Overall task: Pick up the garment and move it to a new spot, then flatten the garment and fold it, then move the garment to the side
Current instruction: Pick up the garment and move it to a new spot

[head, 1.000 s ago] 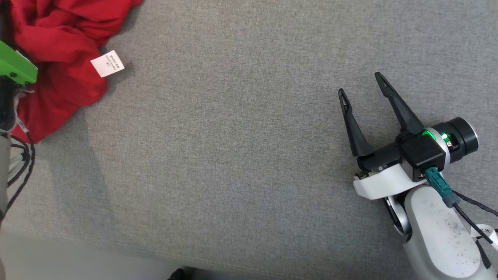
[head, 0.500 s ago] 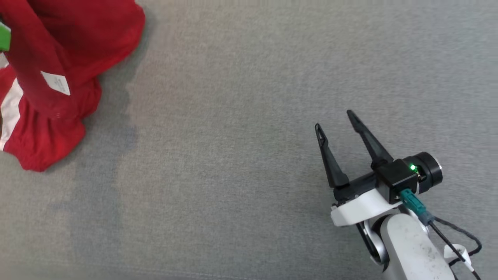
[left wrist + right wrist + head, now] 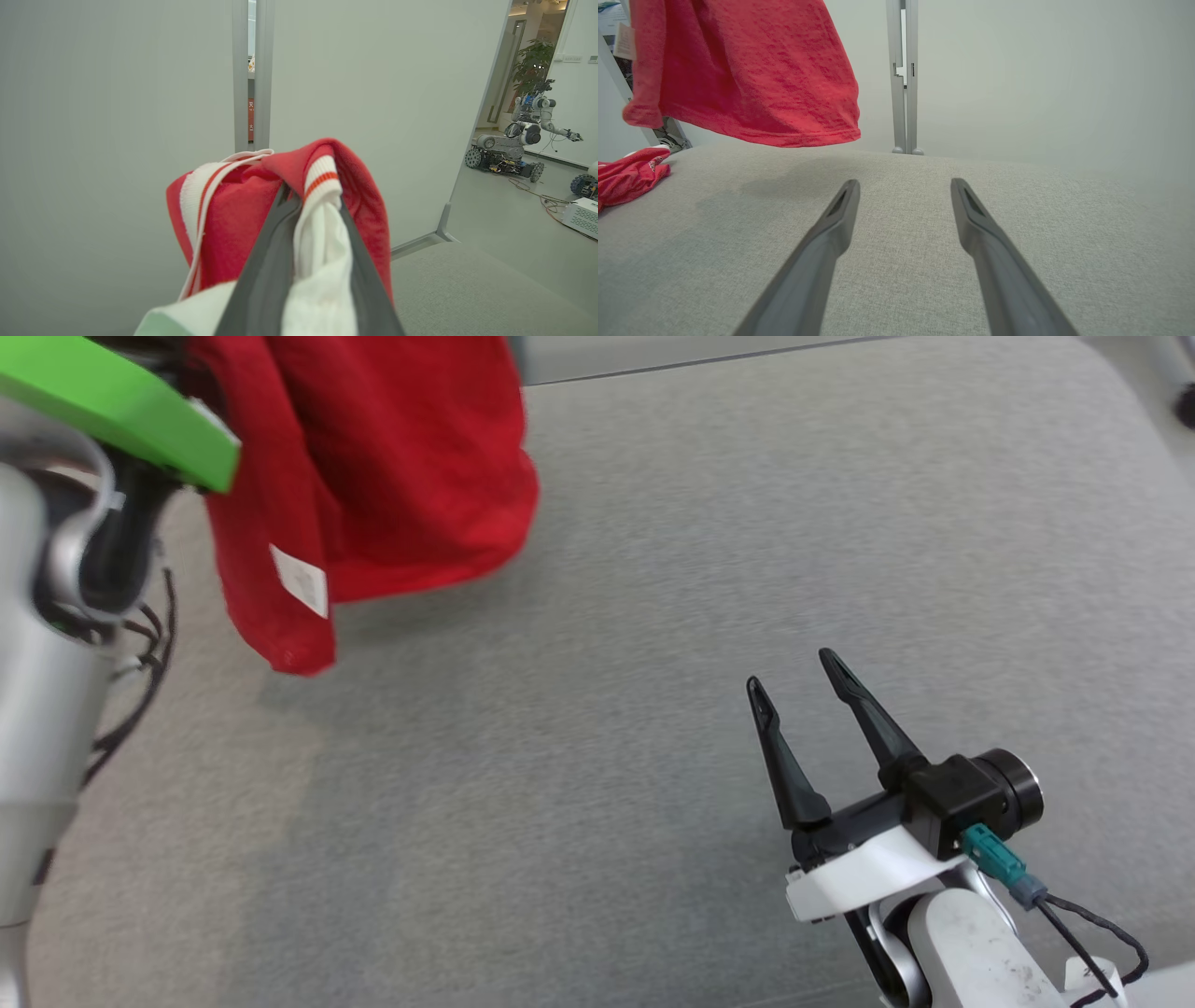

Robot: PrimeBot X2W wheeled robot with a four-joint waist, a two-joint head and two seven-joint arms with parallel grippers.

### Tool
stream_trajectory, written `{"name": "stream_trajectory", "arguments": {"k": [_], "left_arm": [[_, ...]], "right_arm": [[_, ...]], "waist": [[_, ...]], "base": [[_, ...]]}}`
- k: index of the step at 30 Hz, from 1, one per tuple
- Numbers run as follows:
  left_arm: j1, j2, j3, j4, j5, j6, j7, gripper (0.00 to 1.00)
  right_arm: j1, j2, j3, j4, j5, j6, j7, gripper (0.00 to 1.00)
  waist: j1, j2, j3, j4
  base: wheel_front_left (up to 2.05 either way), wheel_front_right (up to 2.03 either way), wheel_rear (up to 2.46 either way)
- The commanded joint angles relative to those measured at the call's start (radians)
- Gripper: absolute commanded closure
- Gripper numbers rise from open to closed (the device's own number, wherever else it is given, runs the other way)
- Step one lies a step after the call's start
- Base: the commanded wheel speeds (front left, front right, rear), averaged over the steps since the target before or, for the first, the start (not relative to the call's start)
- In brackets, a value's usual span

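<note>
Transfer step judged in hand: red garment [image 3: 392, 457] is held aloft, pinched in the closed left gripper [image 3: 312, 196]. Right gripper [image 3: 792, 669] is spread wide, empty. Next, lowering onto the grey cushion [image 3: 579, 756] is called for.

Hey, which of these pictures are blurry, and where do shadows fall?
Head view: the red garment is blurred, the right hand sharper. Left wrist view: the garment near the lens is soft, the far room sharper. Right wrist view: sharp, with a soft shadow on the grey cushion under the hanging garment.
</note>
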Motion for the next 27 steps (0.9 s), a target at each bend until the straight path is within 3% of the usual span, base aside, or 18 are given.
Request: {"name": "stream_trajectory", "arguments": {"k": [1, 10, 19, 21, 22, 23, 27], "left_arm": [[0.023, -0.013, -0.017, -0.001, 0.016, 0.010, -0.001, 1.00], [0.149, -0.136, -0.171, 0.108, 0.108, 0.016, -0.069, 1.00], [0.288, -0.279, -0.323, 0.301, 0.167, -0.029, -0.189, 1.00], [0.304, -0.307, -0.343, 0.339, 0.154, -0.045, -0.200, 0.52], [0.303, -0.316, -0.352, 0.361, 0.160, -0.050, -0.208, 0.21], [0.301, -0.322, -0.360, 0.377, 0.165, -0.052, -0.214, 0.00], [0.304, -0.360, -0.363, 0.412, 0.170, -0.060, -0.242, 0.00]], "right_arm": [[0.015, 0.000, -0.001, -0.007, 0.012, -0.001, -0.001, 0.00], [0.011, 0.000, -0.005, -0.025, 0.039, -0.001, -0.001, 0.00], [0.005, 0.000, -0.018, -0.025, 0.042, -0.001, -0.001, 0.00], [0.008, 0.000, -0.023, -0.022, 0.035, -0.001, -0.001, 0.00], [0.008, 0.000, -0.020, -0.017, 0.027, -0.001, -0.001, 0.00], [0.007, 0.000, -0.016, -0.012, 0.018, -0.001, -0.001, 0.00], [0.013, -0.001, -0.019, 0.000, 0.002, -0.001, -0.001, 0.00]], "waist": [[0.0001, -0.0001, -0.061, -0.165], [0.0001, -0.0001, -0.008, -0.239], [0.0001, -0.0001, 0.022, -0.220], [0.0001, -0.0001, 0.018, -0.203], [0.0001, -0.0001, 0.013, -0.192], [0.0001, -0.0001, 0.009, -0.183], [0.0001, -0.0001, -0.027, -0.136]], "base": [[0.00, 0.00, 0.00], [0.00, 0.00, 0.00], [0.00, 0.00, 0.00], [0.00, 0.00, 0.00], [0.00, 0.00, 0.00], [0.00, 0.00, 0.00], [0.00, 0.00, 0.00]]}}
